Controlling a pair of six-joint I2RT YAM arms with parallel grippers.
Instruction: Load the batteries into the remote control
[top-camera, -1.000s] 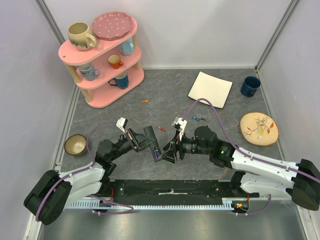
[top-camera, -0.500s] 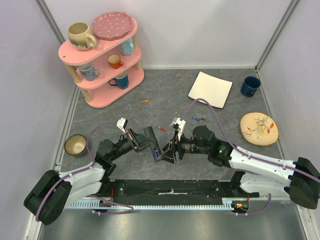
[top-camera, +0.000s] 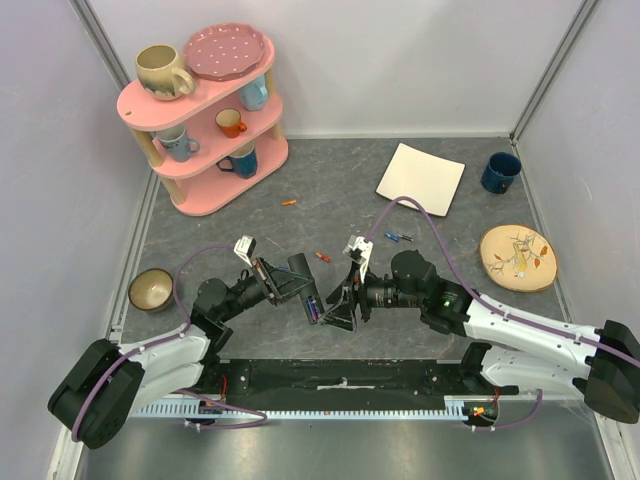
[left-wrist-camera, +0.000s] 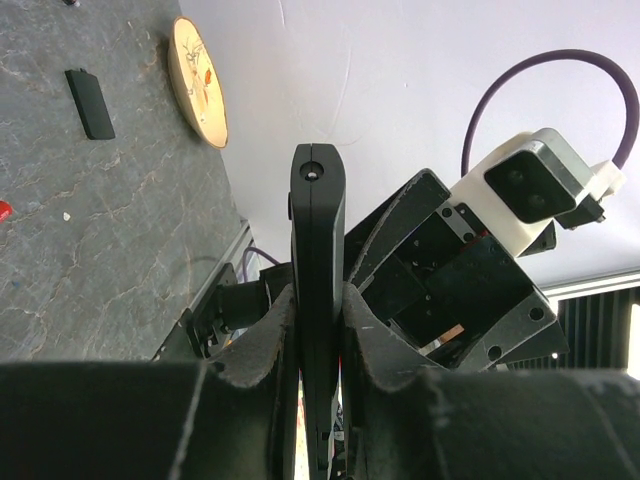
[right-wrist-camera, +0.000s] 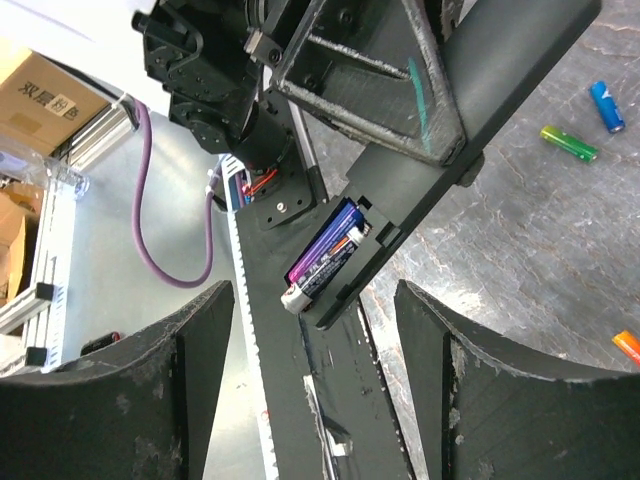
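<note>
Grey table (top-camera: 330, 200), spare batteries (right-wrist-camera: 570, 143) loose; left hand (left-wrist-camera: 318, 330) clamps remote control (left-wrist-camera: 317, 230) aloft, purple battery (right-wrist-camera: 322, 257) seated inside; right hand (right-wrist-camera: 315, 400) open alongside. We judge remote stiff, light, slick: hold by long edges.

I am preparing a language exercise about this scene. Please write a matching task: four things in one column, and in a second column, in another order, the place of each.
Things:
1. remote control
2. purple battery
3. green and yellow battery
4. dark blue mug

Places:
A. lying loose on the table
B. at the far right, beside the white plate
C. clamped in the left gripper
D. set in the back of the remote control

Pairs: 1-C; 2-D; 3-A; 4-B
</note>
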